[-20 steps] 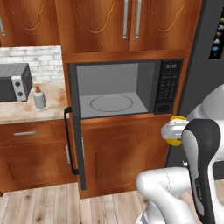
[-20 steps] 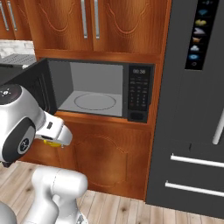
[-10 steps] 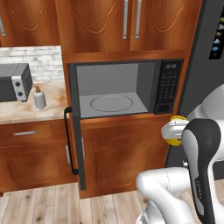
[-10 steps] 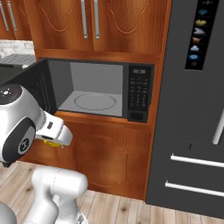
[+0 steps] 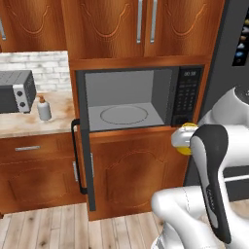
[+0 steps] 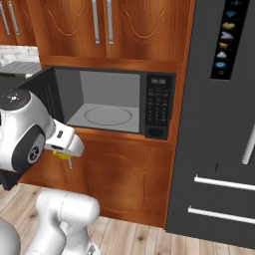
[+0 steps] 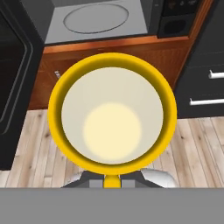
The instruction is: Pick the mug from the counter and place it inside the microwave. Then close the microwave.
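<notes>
From the left base view, the mug [image 5: 184,137] hangs off the counter [image 5: 29,124], in front of the open microwave [image 5: 141,97] and just below its keypad, partly behind the arm. A soap bottle [image 5: 44,108] and a toaster oven [image 5: 17,91] stand on the counter.

From the right base view, the mug [image 6: 62,155] peeks out under the white hand, left of the turntable [image 6: 110,115].

In the hand view, the mug [image 7: 113,113] is seen rim-on, its pale inside showing; the fingers hold it, though the tips are hidden. The wood floor [image 7: 39,148] lies beneath.
</notes>
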Controlling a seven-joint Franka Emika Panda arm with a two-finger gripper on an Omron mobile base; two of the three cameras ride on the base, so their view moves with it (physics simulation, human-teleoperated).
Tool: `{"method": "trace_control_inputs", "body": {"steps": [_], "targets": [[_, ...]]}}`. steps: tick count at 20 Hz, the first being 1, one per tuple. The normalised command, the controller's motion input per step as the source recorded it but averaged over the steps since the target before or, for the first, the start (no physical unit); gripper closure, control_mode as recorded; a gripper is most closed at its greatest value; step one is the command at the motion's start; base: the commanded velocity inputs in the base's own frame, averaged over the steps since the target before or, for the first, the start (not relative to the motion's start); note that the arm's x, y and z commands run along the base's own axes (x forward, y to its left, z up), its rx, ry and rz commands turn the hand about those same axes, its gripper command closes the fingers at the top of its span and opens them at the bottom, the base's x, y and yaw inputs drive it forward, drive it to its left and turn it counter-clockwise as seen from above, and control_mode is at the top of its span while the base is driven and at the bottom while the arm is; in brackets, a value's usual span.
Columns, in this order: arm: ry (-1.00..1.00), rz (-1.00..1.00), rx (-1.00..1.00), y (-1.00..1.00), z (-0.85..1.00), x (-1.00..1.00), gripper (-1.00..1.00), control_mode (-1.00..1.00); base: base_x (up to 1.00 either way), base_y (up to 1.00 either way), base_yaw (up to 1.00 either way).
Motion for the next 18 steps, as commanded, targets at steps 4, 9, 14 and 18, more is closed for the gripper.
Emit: {"method": "trace_control_inputs", "body": {"steps": [4, 9, 14, 18], "targets": [[-0.08, 0.0, 0.0, 0.25, 0.1, 0.47, 1.0, -1.0, 0.0, 0.0, 0.0], [-0.04, 0.0, 0.0, 0.1, 0.05, 0.39, 1.0, -1.0, 0.0, 0.0, 0.0], [0.01, 0.05, 0.0, -0.04, 0.12, 0.82, 1.0, -1.0, 0.0, 0.0, 0.0], [0.07, 0.05, 0.0, -0.19, 0.01, 0.55, 1.0, -1.0, 0.0, 0.0, 0.0]]}}
